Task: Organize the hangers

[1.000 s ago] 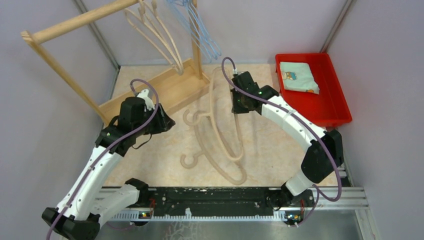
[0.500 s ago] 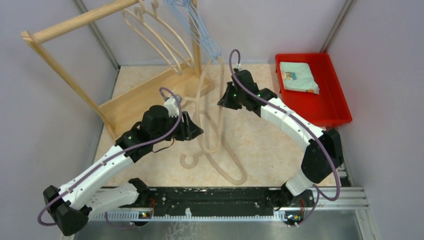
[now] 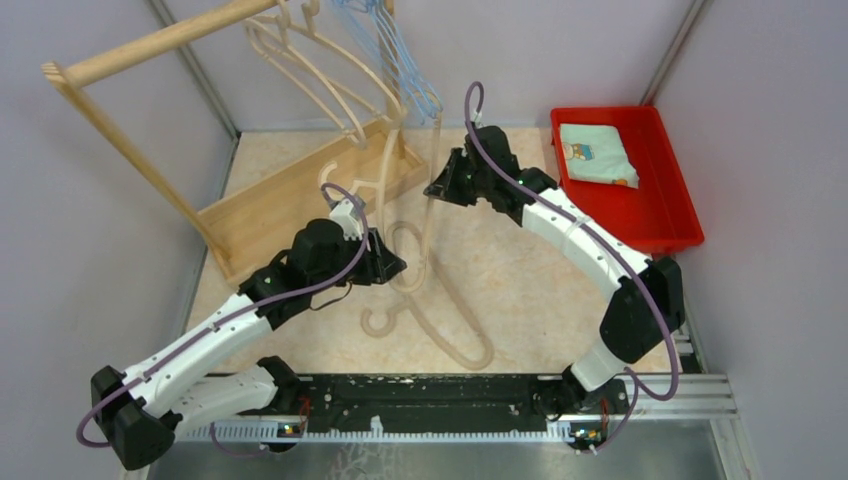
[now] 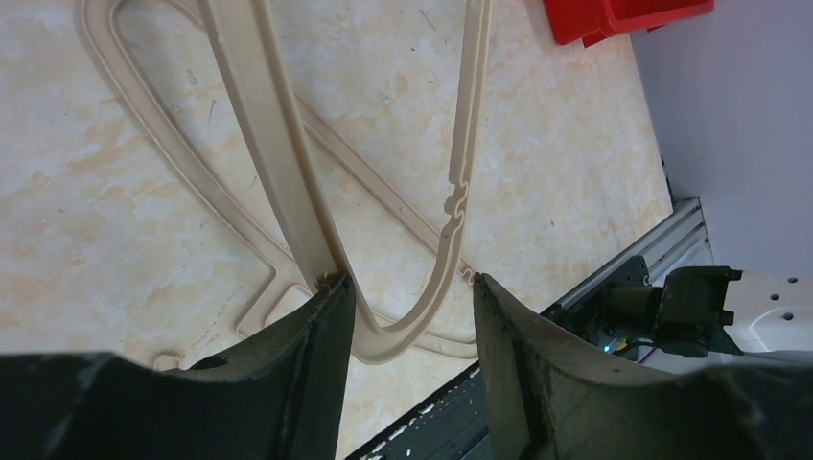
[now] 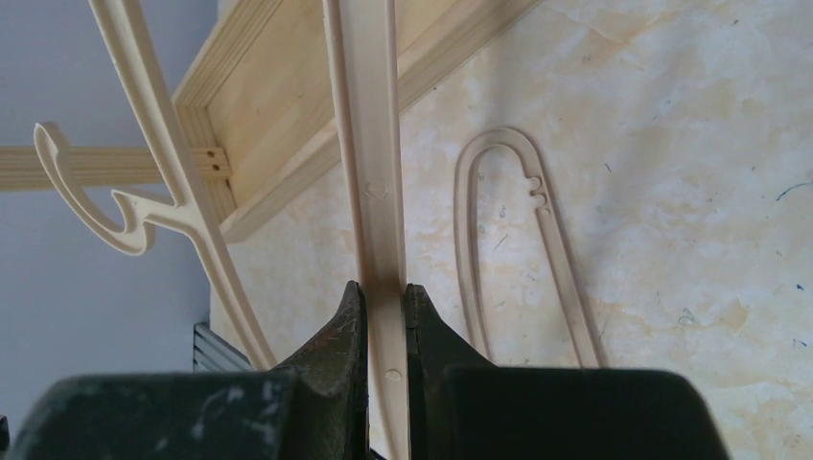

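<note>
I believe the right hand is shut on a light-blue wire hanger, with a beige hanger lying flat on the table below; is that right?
Not quite: the right wrist view shows the right hand shut on a beige hanger, not a light-blue wire one. A second beige hanger does lie flat on the table below.

Beige rounded hangers [image 3: 318, 72] — several, hooked on the wooden rail [image 3: 160, 40], hanging side by side. Light-blue wire hangers [image 3: 405, 70] — a thin bunch on the same rail, just right of the beige set.

The lifted beige hanger [image 3: 429, 245] stands near upright, hook on its left side. One arm is clamped in the right end effector [image 5: 383, 287]. Its lower curved end sits between the spread fingers of the left end effector [image 4: 407, 287].

The flat beige hanger [image 3: 455, 345] lies on the table [image 3: 530, 300], hook to the left, partly beneath the lifted one.
</note>
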